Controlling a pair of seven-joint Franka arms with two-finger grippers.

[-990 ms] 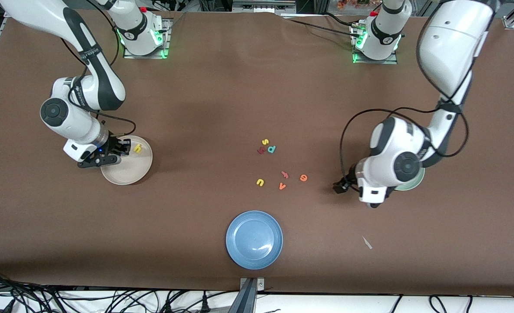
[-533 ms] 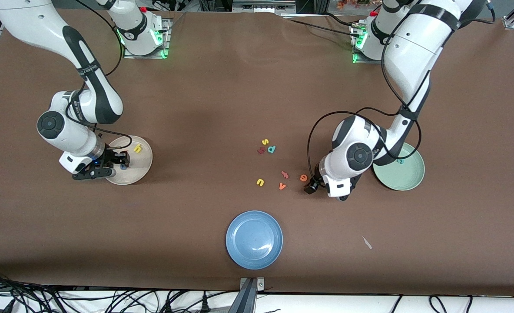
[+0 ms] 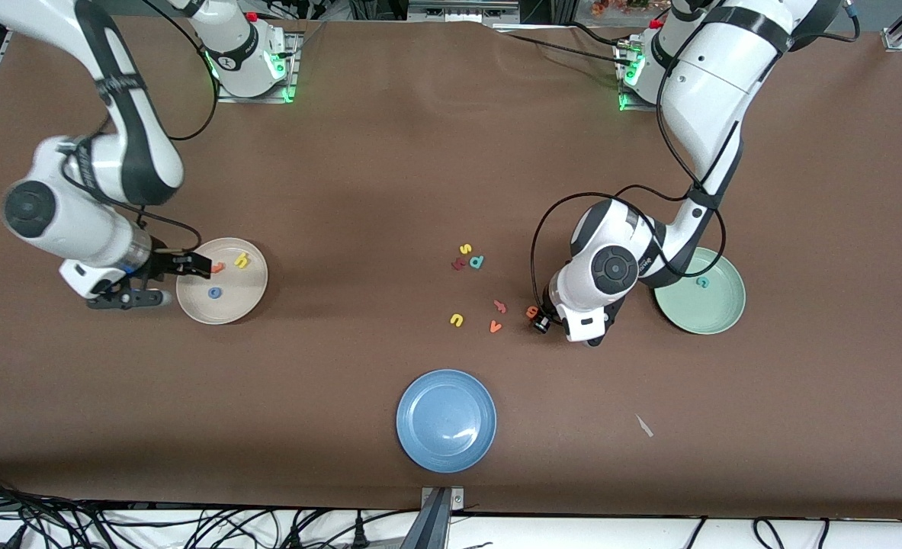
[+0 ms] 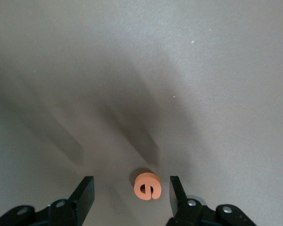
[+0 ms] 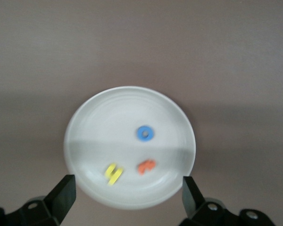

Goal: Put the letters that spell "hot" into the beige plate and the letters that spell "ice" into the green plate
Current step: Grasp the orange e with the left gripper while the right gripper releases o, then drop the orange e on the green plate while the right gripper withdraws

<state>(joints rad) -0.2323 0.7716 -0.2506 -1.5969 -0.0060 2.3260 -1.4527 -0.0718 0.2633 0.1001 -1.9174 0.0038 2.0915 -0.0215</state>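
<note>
The beige plate [image 3: 246, 299] holds a yellow h [image 3: 242, 261], a blue o [image 3: 213, 292] and an orange t [image 3: 218, 268]; the right wrist view shows the h [image 5: 113, 173], o [image 5: 145, 133] and t [image 5: 146, 166] too. My right gripper [image 3: 194, 264] hangs open and empty over that plate's rim. The orange e [image 3: 531, 311] lies on the table. My left gripper [image 3: 538, 320] is down around the e [image 4: 146, 185], jaws open on either side with a gap. The green plate [image 3: 717, 313] holds the teal c [image 3: 701, 282]. The dark red k [image 3: 458, 264] lies mid-table.
Loose letters mid-table: yellow s [image 3: 465, 248], teal d [image 3: 477, 261], yellow u [image 3: 457, 320], orange v [image 3: 495, 326], an orange-red letter [image 3: 500, 306]. A blue plate [image 3: 446, 420] sits nearer the front camera. A small white scrap [image 3: 643, 425] lies toward the left arm's end.
My right gripper opened, left the blue o in the beige plate and drew back. My left arm swung from over the green plate to the orange e and came down around it.
</note>
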